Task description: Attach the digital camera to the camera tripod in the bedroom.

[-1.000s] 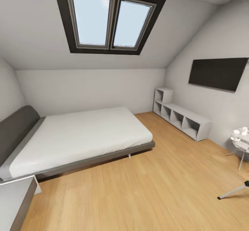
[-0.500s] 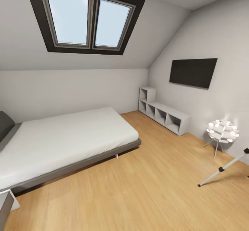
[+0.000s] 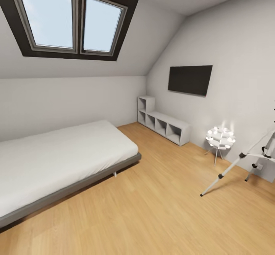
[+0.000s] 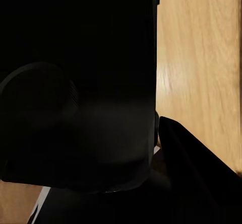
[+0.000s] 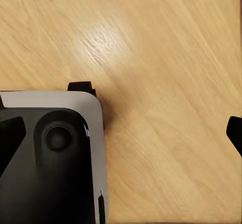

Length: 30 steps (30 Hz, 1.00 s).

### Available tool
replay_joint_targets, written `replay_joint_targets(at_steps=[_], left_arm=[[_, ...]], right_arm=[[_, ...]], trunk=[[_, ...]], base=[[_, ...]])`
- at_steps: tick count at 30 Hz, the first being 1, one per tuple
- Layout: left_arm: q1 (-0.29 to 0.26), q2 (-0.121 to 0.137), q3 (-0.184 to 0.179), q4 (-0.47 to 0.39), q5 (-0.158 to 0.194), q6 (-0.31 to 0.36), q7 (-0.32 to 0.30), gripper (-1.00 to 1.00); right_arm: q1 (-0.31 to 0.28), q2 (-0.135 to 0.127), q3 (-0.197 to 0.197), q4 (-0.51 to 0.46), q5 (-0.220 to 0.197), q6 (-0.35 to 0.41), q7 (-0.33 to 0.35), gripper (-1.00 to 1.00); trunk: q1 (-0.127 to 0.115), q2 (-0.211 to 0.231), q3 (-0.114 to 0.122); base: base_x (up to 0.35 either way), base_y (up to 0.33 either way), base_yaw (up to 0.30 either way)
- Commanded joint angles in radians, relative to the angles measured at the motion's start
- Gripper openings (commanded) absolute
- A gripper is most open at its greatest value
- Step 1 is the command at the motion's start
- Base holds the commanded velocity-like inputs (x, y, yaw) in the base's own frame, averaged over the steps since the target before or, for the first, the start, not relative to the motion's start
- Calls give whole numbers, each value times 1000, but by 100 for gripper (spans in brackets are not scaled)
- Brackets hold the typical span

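The camera tripod (image 3: pixel 229 170) stands at the far right of the head view, cut by the frame edge. Its silver-white legs with black joints spread over the wood floor. In the left wrist view a black chunky body with a round lens shape, the digital camera (image 4: pixel 75 83), sits right against the lens. My left gripper (image 4: pixel 126 133) is shut on it, with one black finger (image 4: pixel 194 168) beside it. My right gripper (image 5: pixel 123 133) hangs open over bare floor, its fingertips at opposite frame edges.
The grey bed with white mattress (image 3: pixel 57 159) takes up the left. A low white shelf unit (image 3: pixel 164 124) and a wall TV (image 3: pixel 190 79) line the right wall, with a small lit lamp (image 3: pixel 220 137) near the tripod. My grey-black base (image 5: pixel 50 158) is below the right gripper.
The head view has swung to the right: bed, skylight and TV slide left in the picture, and more of the tripod has come into view at the right edge.
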Motion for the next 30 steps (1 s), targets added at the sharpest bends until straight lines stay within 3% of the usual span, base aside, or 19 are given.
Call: replay_joint_targets(at_steps=[1, 30], left_arm=[[0, 0, -8, -1, 6, -2, 2, -100], [0, 0, -7, 0, 6, -2, 2, -100]], right_arm=[[-2, -1, -9, 3, 10, -8, 2, 100], [-2, 0, -10, 3, 8, -12, 3, 100]], trunk=[[0, -1, -1], [0, -1, 13]], base=[[0, 0, -296], [0, 0, -296]])
